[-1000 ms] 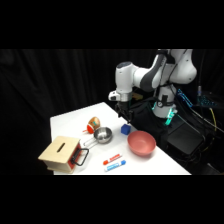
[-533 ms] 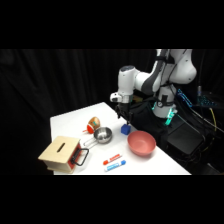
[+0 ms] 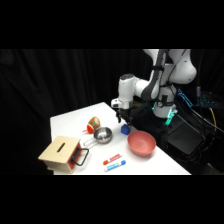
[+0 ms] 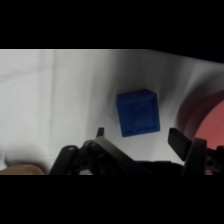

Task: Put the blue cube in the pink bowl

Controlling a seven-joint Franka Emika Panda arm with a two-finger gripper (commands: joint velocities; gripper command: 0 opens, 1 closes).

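In your side view, the wooden box sits at lower left, the metal bowl right of it. At centre your gripper hangs just above the blue cube, fingers spread and holding nothing. The cube rests on the table, just left of the pink bowl.

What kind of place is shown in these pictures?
Probably a robotics lab test bench: a white table ringed by black curtains, loose practice props such as the blue cube and pink bowl, and cabled equipment beside the arm.
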